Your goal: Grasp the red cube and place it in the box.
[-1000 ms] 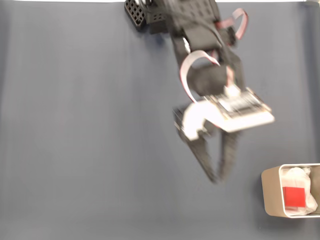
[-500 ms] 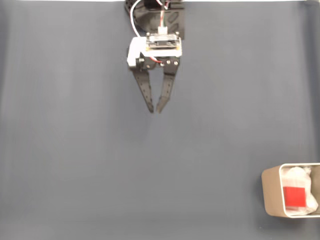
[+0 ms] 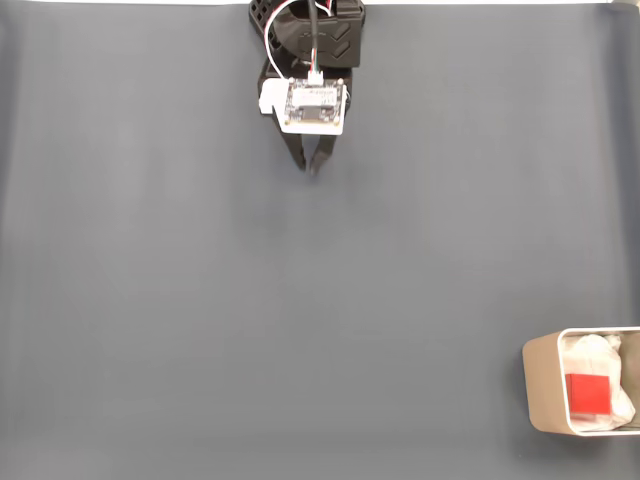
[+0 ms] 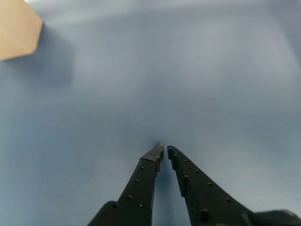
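Small red cube lies in the beige box; the arm's fingers are drawn nearly together and hold nothing.

The small bright red cube [image 3: 588,393], plain-faced with sharp edges, rests on lumpy white padding [image 3: 594,354] inside the beige-grey rectangular box with rounded corners and thin walls [image 3: 541,386], at the lower right edge of the fixed view, partly cut off by the frame. The black two-finger gripper [image 3: 311,166] hangs at the top centre of the grey-blue worktop [image 3: 200,300], well apart from the box. In the wrist view the fingers [image 4: 141,181] taper to tips with only a thin slit between them, gripping nothing, and a beige corner [image 4: 16,28] shows at the upper left.
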